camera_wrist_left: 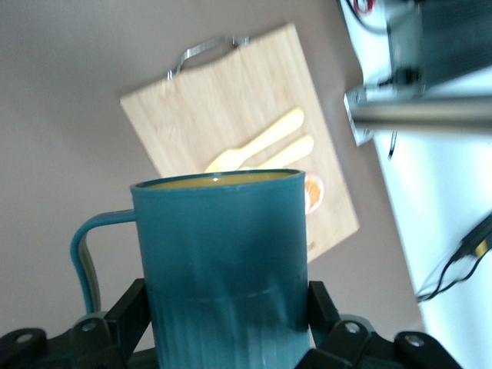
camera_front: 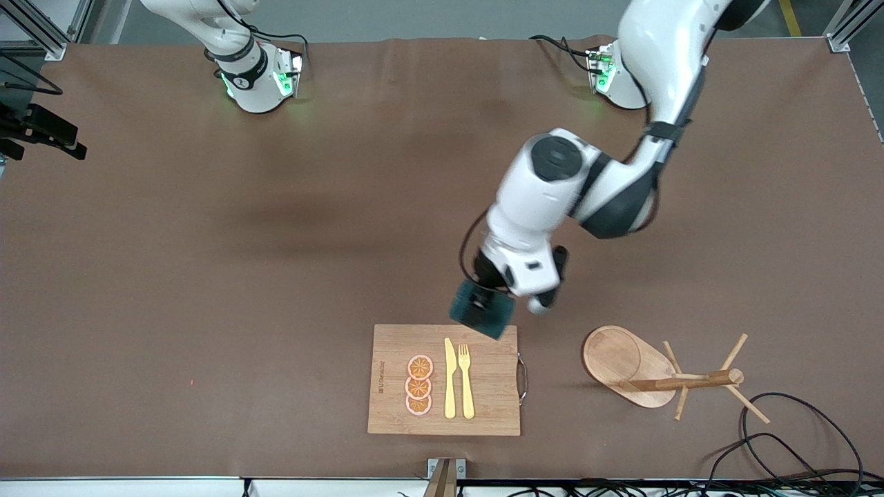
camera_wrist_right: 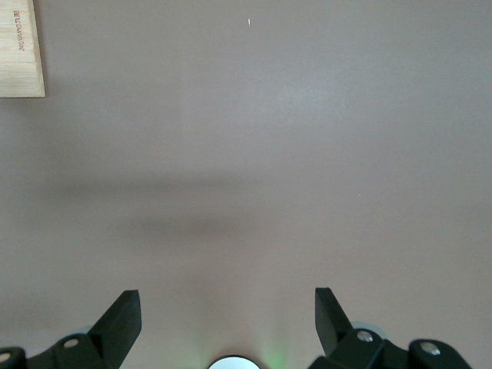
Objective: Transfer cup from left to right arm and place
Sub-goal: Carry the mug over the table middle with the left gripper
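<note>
My left gripper (camera_front: 485,298) is shut on the dark teal cup (camera_front: 483,316) and holds it in the air over the edge of the bamboo cutting board (camera_front: 394,338) that lies farthest from the front camera. In the left wrist view the cup (camera_wrist_left: 223,254) fills the space between the black fingers (camera_wrist_left: 129,311). Its mustard-yellow inside shows at the rim and its loop handle (camera_wrist_left: 84,246) sticks out to one side. My right gripper (camera_wrist_right: 227,315) is open with nothing between its fingers, over bare brown table. It shows at the left edge of the front view.
On the cutting board (camera_wrist_left: 223,108) lie three orange slices (camera_front: 419,385), a yellow knife (camera_front: 449,379) and a yellow fork (camera_front: 466,381). A wooden peg rack (camera_front: 649,369) stands upright toward the left arm's end. Black cables (camera_front: 794,442) loop near the front edge.
</note>
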`<state>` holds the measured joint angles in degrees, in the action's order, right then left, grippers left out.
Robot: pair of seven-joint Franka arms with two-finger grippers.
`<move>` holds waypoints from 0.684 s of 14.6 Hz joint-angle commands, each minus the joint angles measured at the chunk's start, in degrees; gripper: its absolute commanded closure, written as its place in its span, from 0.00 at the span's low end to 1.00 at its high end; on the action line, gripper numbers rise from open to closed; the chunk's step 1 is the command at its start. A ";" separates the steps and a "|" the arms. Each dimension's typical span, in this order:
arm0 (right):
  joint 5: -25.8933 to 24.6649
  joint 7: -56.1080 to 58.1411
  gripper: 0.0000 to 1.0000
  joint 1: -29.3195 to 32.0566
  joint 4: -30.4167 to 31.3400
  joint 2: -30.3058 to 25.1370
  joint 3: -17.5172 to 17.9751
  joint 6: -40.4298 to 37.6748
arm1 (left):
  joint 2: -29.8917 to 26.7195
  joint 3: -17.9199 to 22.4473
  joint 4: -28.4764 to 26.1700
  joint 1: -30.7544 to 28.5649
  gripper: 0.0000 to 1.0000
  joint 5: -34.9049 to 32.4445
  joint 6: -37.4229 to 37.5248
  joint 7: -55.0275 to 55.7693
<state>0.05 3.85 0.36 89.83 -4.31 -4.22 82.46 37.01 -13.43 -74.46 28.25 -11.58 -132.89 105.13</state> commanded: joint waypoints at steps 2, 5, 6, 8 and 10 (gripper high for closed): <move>-0.49 -0.16 0.00 0.08 0.08 -0.17 0.18 -0.10 | 2.36 4.18 -0.07 10.21 0.36 -14.13 -0.17 5.16; -0.49 -0.16 0.00 0.08 0.08 -0.17 0.18 -0.19 | 4.11 11.12 -0.25 21.89 0.36 -24.87 2.19 8.51; -0.40 -0.16 0.00 0.08 0.08 -0.17 0.18 -0.19 | 4.90 13.05 -0.25 25.15 0.36 -27.42 3.24 8.60; -0.49 -0.16 0.00 0.08 0.08 -0.17 0.18 -0.19 | 6.66 15.70 -0.51 30.26 0.36 -34.26 4.74 8.60; -0.40 -0.16 0.00 0.08 0.08 -0.17 0.18 -0.28 | 9.29 15.71 -1.04 32.91 0.36 -44.70 6.06 9.21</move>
<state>0.05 3.85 0.36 89.83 -4.31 -4.24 82.40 44.12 1.03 -75.70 59.09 -48.34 -127.69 114.11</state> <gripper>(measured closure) 0.000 0.132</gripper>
